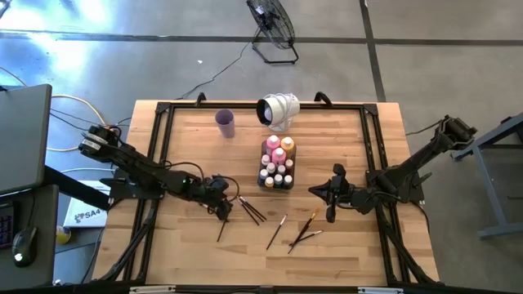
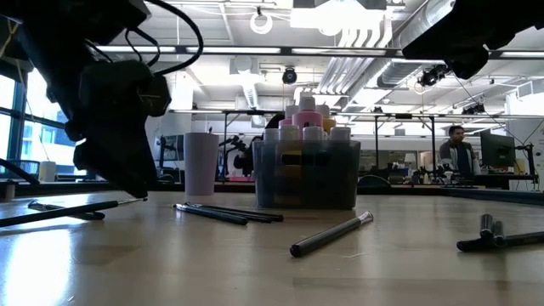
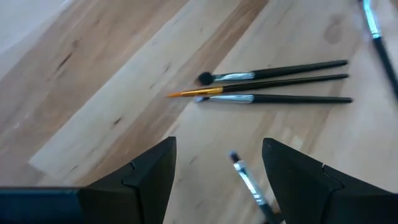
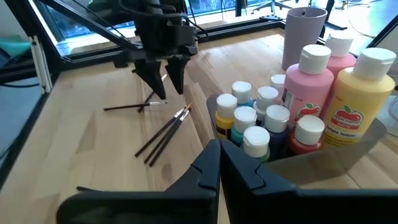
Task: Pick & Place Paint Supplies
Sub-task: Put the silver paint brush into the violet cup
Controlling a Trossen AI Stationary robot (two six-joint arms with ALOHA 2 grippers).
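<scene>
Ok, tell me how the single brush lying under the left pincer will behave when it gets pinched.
The single brush looks thin and round, so it may roll away between the open left pincer. It lies flat on the table, leaving little to catch. Probably stiff and very light.

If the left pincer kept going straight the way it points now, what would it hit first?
Most likely the single paintbrush lying between the open fingers of the left pincer. Beyond it lies the cluster of three brushes, then bare table. Its height above the wood is unclear.
</scene>
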